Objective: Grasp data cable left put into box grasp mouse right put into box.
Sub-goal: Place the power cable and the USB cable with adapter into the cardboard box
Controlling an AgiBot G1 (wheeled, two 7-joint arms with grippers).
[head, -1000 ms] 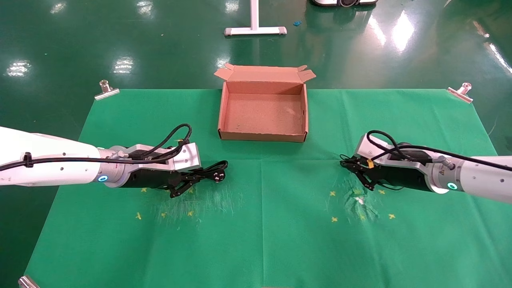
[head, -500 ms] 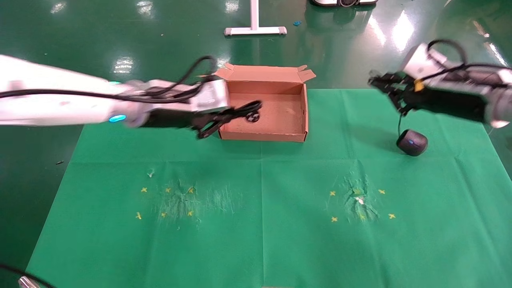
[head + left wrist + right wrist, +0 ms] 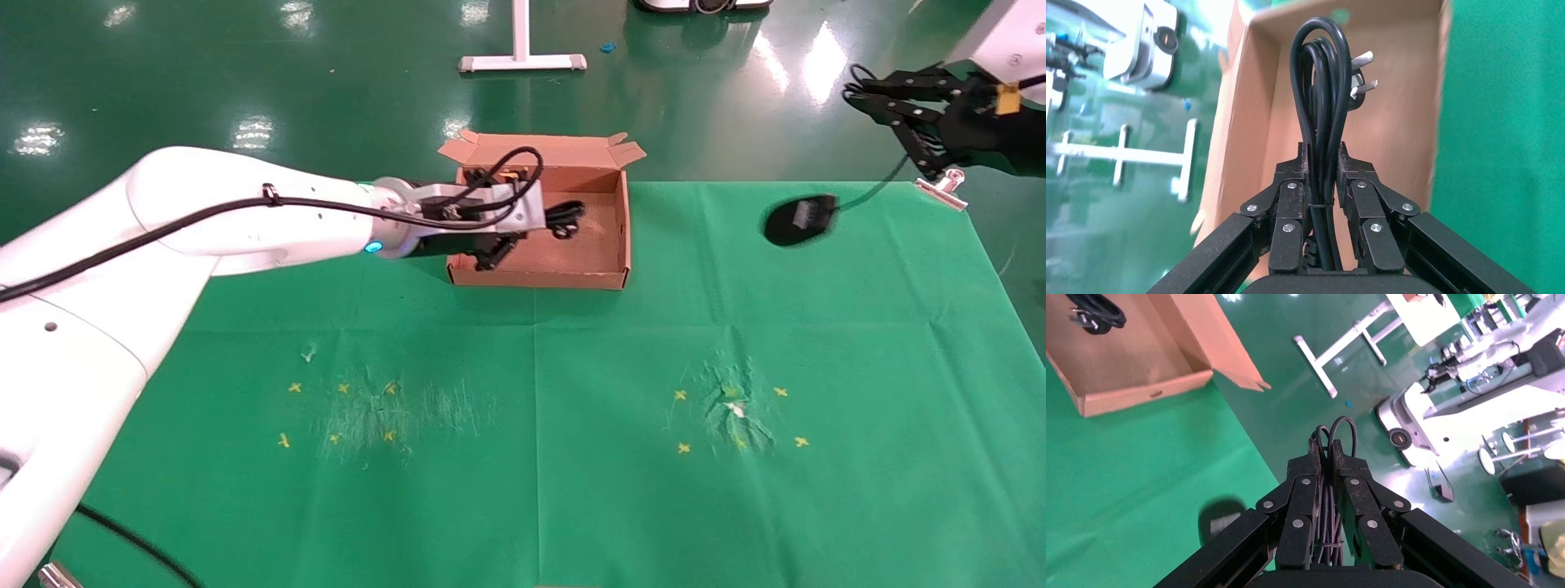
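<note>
Looping thick black data cable (image 3: 1319, 104), pronged plug beside it

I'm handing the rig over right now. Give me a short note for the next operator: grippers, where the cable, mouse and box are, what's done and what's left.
Left gripper: shut on the data cable, holding it over the open box; not released yet.
Right gripper: high at the table's far right corner, shut on the mouse's thin cord. The mouse dangles from the cord, label side up, well right of the box.
Done: both items picked up.
Left: release the cable into the box, then swing the mouse over and drop it in.
</note>
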